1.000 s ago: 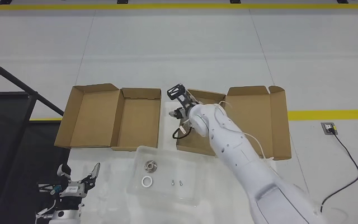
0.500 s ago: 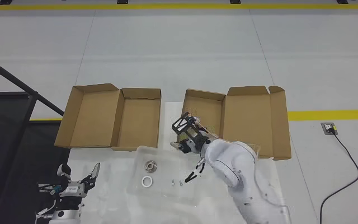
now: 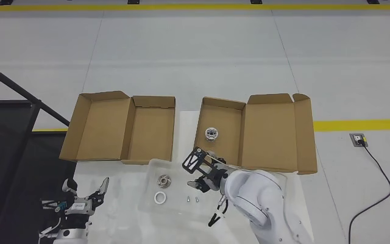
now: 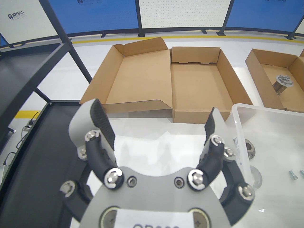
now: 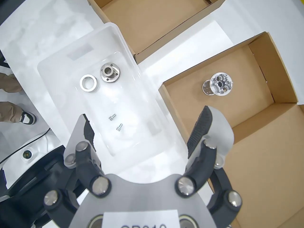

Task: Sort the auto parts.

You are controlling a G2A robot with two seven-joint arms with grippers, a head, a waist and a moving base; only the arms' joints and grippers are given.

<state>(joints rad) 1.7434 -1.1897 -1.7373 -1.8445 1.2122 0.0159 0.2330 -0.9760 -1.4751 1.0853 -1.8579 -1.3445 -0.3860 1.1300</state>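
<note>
Nearest to me, on the left, the left gripper [image 4: 154,111] hung over the white table [image 4: 142,148]. Its two fingers were spread wide and it held nothing. I think it was parked there to be out of the way.

A bit farther and to the right sat the see-through plastic tray [image 5: 114,28] with the loose parts in it. There was a round metal hub with a hole in the middle [image 5: 109,72], a flat silver ring [image 5: 88,83] just beside it, and two tiny silver bolts [image 5: 111,117] on their own. The right gripper [image 5: 144,117] hovered above the tray's right end, fingers wide apart, with nothing in them. That looked like a good spot to reach down for the next part.

Farthest away were two open boxes. The right brown cardboard box [image 5: 237,72] held a round grey metal part with teeth on top [image 5: 219,87], away from the walls. The left brown cardboard box [image 5: 154,12] lay beside it. I guess each box was for one kind of part.
</note>
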